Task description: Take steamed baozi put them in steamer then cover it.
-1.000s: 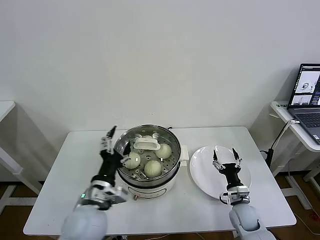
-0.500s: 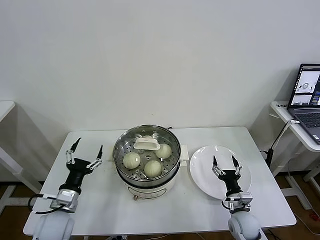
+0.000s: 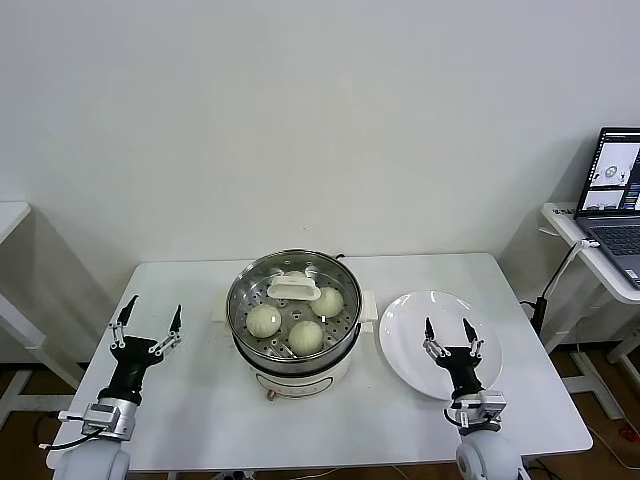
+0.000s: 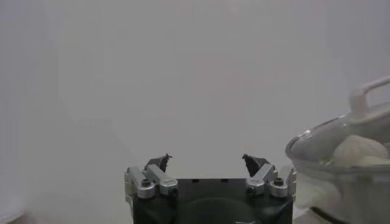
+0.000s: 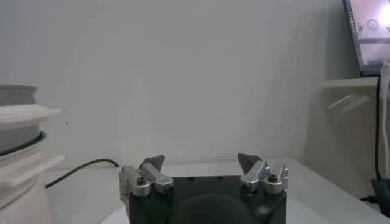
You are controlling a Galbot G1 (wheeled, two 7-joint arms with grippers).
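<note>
Covered steamer at frame centre, both pincers spread wide and holding nothing.

At lower left the left pincer (image 3: 146, 322) hangs over the white counter (image 3: 200, 400), fingers fully apart, well clear of the steamer (image 3: 293, 318). In the centre the cover (image 3: 294, 289) sits on the steamer, three steamed baozi (image 3: 306, 335) visible through its glass. Right of it lies a white plate (image 3: 420, 320); over it the right pincer (image 3: 447, 335) stands fully apart and empty. A laptop (image 3: 615, 190) is at far right.

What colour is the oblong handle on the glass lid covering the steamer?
White. The oblong handle on the round clear glass lid shows best in the head view.
</note>
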